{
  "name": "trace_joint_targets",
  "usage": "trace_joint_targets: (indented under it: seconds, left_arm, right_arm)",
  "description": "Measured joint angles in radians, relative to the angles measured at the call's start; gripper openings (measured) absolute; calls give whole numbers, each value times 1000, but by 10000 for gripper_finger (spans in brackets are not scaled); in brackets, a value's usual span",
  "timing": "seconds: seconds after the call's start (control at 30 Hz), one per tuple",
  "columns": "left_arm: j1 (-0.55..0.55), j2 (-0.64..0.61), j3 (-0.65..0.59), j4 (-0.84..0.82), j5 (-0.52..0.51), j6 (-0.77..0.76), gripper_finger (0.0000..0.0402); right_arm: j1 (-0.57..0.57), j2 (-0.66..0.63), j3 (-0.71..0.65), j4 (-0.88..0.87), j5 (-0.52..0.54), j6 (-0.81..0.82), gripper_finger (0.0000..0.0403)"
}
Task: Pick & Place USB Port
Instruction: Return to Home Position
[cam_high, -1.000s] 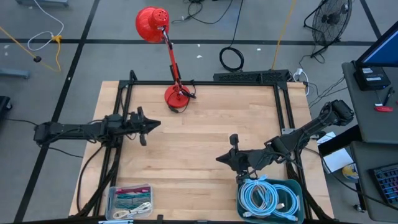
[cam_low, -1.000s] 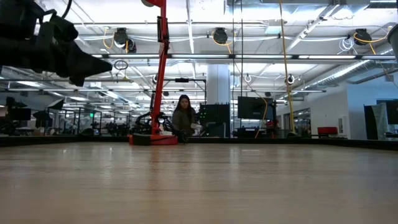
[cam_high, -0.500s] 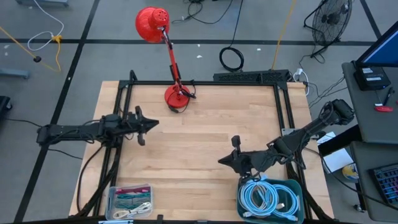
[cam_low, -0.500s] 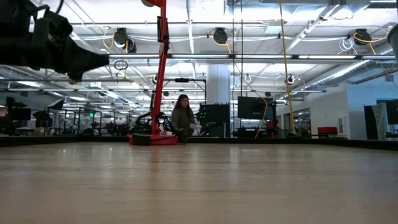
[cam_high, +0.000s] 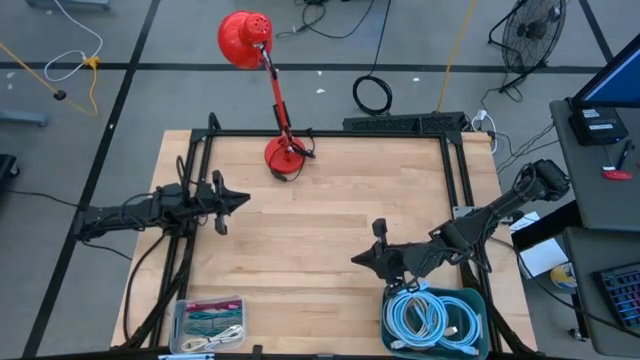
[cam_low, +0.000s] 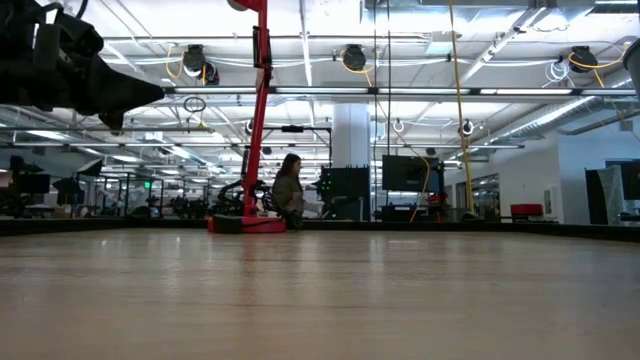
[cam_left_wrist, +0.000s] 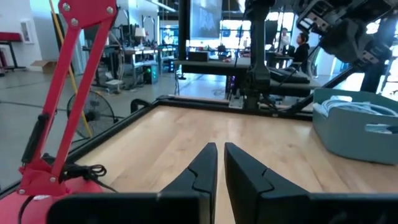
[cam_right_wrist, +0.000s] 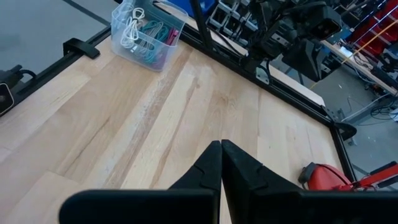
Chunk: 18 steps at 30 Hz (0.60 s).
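Observation:
I cannot make out the USB port in any view. My left gripper (cam_high: 243, 199) hangs level above the table's left side, pointing toward the right edge; its fingers (cam_left_wrist: 221, 163) stand almost together with nothing between them. My right gripper (cam_high: 358, 258) is shut and empty (cam_right_wrist: 221, 146). It hovers over the near right of the table, just left of a teal bin (cam_high: 478, 300), and points toward the left edge. In the low view my left gripper (cam_low: 150, 95) shows high at the left.
The teal bin at the near right holds coiled light-blue cables (cam_high: 425, 318). A clear box (cam_high: 208, 322) of cables stands at the near left. A red desk lamp's base (cam_high: 283, 155) sits at the far edge. Bare wooden tabletop (cam_high: 320, 215) lies between the arms.
My left arm has folded back, and its gripper has drawn a little toward the table's left edge, staying level and shut. My right arm has kept still.

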Motion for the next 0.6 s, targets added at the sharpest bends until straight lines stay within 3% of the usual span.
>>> trace_joint_targets:
  seconds: [0.33, 0.6]
  left_arm:
    - [0, 0, 0, -3, -14, 80, 33]
    - [0, 0, -2, 10, -18, 23, 33]
  right_arm:
    - [0, 0, 0, 3, 0, -3, 0]
    - [-11, 0, 0, 41, 45, 22, 0]
